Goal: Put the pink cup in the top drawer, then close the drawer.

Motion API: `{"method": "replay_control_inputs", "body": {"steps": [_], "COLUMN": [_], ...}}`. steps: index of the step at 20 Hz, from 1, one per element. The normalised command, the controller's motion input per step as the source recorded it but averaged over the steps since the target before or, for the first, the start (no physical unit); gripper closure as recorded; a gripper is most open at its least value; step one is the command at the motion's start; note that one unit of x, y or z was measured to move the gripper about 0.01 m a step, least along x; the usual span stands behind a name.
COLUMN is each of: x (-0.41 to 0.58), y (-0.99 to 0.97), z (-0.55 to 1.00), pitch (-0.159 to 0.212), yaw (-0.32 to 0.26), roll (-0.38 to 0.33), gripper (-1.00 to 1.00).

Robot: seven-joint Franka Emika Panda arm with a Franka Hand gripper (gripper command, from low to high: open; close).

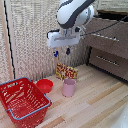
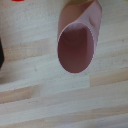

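Red basket (image 1: 22, 99), pink cup (image 1: 68, 87) well apart.

Light wooden plank floor (image 1: 95, 102), pale boards running diagonally across the exterior view, seams visible between them. Standing upright on it, near the middle, a small pale pink cup (image 1: 68, 87). Just beside the cup, toward the exterior view's left, a low red bowl (image 1: 44, 85). Further toward that left edge, a red wire basket (image 1: 22, 99) with a blue rim. Behind the cup, a small red and yellow box (image 1: 65, 71). At the exterior view's right, a brown wooden dresser (image 1: 107, 47) resting on the boards. In the wrist view, the same pale planks (image 2: 30, 95) under the cup's open mouth (image 2: 76, 50).
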Motion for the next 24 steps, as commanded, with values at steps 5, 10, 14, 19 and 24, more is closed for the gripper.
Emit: {"method": "replay_control_inputs", "body": {"steps": [5, 10, 14, 19, 24], "x": [-0.517, -0.596, -0.464, -0.388, -0.170], "y": [-0.13, -0.10, -0.08, -0.23, -0.25], "z": [-0.32, -0.41, -0.44, -0.43, -0.41], "pitch": [-0.041, -0.047, -0.035, -0.053, -0.038], "yaw": [-0.024, -0.005, -0.010, -0.031, -0.023], "roll": [-0.004, -0.012, -0.019, -0.002, 0.000], "gripper": [-1.00, -1.00, -1.00, -1.00, -1.00]}}
